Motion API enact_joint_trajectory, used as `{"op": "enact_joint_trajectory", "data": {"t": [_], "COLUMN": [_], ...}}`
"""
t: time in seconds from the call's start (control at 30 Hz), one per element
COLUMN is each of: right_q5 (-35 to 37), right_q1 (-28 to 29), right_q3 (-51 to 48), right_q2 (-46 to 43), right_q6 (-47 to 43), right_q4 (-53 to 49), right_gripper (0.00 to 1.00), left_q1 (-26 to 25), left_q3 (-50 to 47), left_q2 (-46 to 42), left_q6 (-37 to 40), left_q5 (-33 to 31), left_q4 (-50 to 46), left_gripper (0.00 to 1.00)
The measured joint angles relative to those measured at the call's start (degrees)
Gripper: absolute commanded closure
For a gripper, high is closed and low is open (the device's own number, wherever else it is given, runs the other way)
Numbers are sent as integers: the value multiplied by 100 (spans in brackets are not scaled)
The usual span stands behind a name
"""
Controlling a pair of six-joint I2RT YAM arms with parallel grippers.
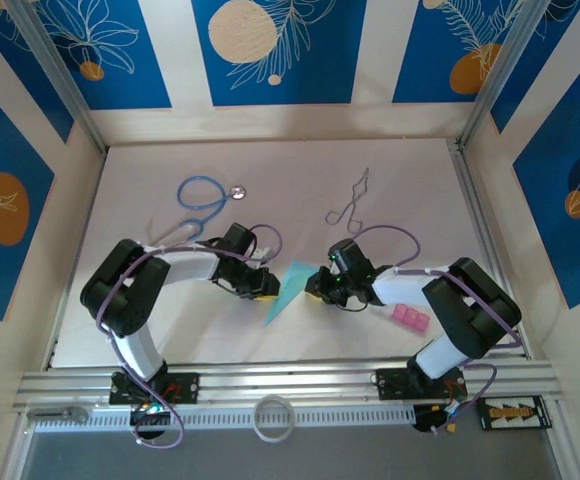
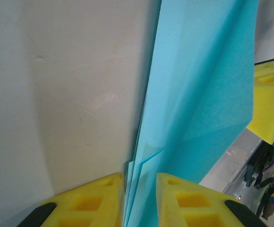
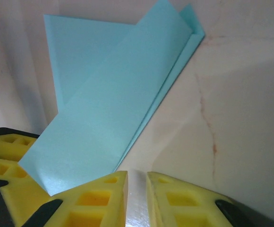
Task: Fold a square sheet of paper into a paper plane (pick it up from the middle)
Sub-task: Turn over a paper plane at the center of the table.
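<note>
Paper plane (image 1: 285, 291) is a flat light turquoise, no print, just paler and darker bands where the layers overlap. Fingers (image 2: 186, 203) on both arms are bright yellow with black trim. Desk (image 1: 270, 170) is plain off-white. At 11 o'clock from the plane there's a blue-tubed stethoscope (image 1: 202, 195), at 3 o'clock some pink blocks (image 1: 410, 317). Back walls (image 1: 270, 50) are deep blue panels with white leaf outlines and cream and orange circles.

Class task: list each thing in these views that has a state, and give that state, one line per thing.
paper plane: folded into layers, narrow pointed shape, not held yet
left gripper: partly open, closing on the edge of the paper plane
right gripper: slightly open, holding nothing, beside the paper
stethoscope: lying loose on the table, untouched
</note>
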Motion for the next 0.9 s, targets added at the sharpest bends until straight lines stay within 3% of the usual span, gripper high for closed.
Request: {"op": "enact_joint_trajectory", "data": {"t": [0.4, 0.9], "right_q5": [-44, -35], "right_q1": [-4, 17], "right_q3": [2, 2], "right_q2": [37, 11], "right_q6": [7, 44], "right_q4": [35, 79], "right_gripper": [80, 77], "left_q1": [-7, -20], "left_q3": [17, 15], "left_q2": [87, 48], "left_q6": [33, -74], "left_q5": [221, 260], "left_q4": [0, 151], "left_gripper": [78, 99]}}
